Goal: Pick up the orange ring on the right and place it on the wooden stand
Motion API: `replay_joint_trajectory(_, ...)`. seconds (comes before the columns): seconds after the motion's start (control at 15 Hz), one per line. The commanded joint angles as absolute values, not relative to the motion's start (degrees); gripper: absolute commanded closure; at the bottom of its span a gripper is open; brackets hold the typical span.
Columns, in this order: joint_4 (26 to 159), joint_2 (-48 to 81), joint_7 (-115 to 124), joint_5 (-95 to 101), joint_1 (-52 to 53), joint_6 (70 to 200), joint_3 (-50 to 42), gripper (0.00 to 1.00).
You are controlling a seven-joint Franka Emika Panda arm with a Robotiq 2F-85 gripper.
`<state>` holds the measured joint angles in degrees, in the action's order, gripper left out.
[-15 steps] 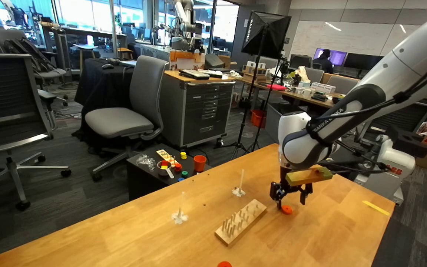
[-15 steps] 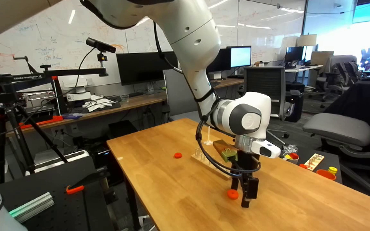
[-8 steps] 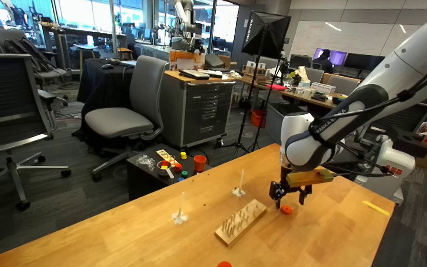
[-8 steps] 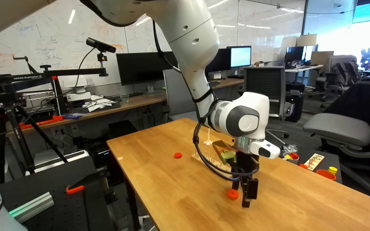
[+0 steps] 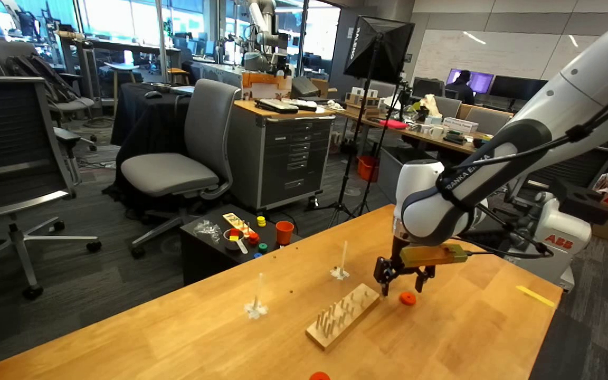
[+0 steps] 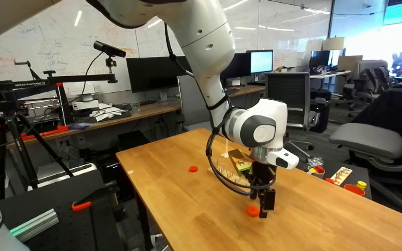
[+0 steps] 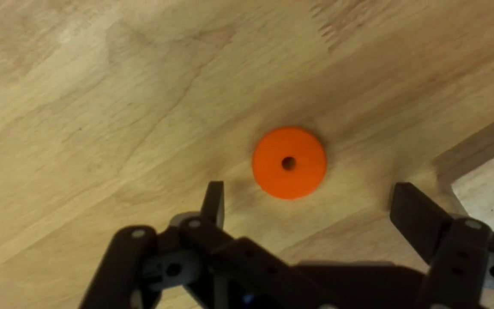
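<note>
The orange ring [image 5: 407, 301] lies flat on the table, near one end of the wooden stand; it also shows in an exterior view [image 6: 252, 211] and in the wrist view [image 7: 288, 182]. The wooden stand [image 5: 335, 338] is a pale oblong block with several short upright pegs; the arm's cables partly cover it in an exterior view [image 6: 223, 170], and only a corner shows in the wrist view [image 7: 491, 193]. My gripper [image 5: 402, 291] is open and empty, low over the table. In the wrist view, the ring lies just ahead of the gap between the fingertips [image 7: 308, 186], nearer the left finger.
A further orange ring [image 5: 320, 376] lies on the table [image 5: 441, 343] beyond the stand's other end. Two thin upright sticks [image 5: 344, 256] [image 5: 259, 290] are taped to the table. A low black side table holds an orange cup [image 5: 284, 232] and small toys.
My gripper has shifted sideways toward the stand, staying open. The ring, which lay closer under the fingers, has not moved. The stand has not moved.
</note>
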<state>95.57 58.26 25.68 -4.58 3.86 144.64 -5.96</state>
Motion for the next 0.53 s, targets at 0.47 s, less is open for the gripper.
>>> replay_joint_trajectory(0.47, 99.2, 56.0, 24.5, -8.0, 3.3, 146.0, -4.8, 0.0)
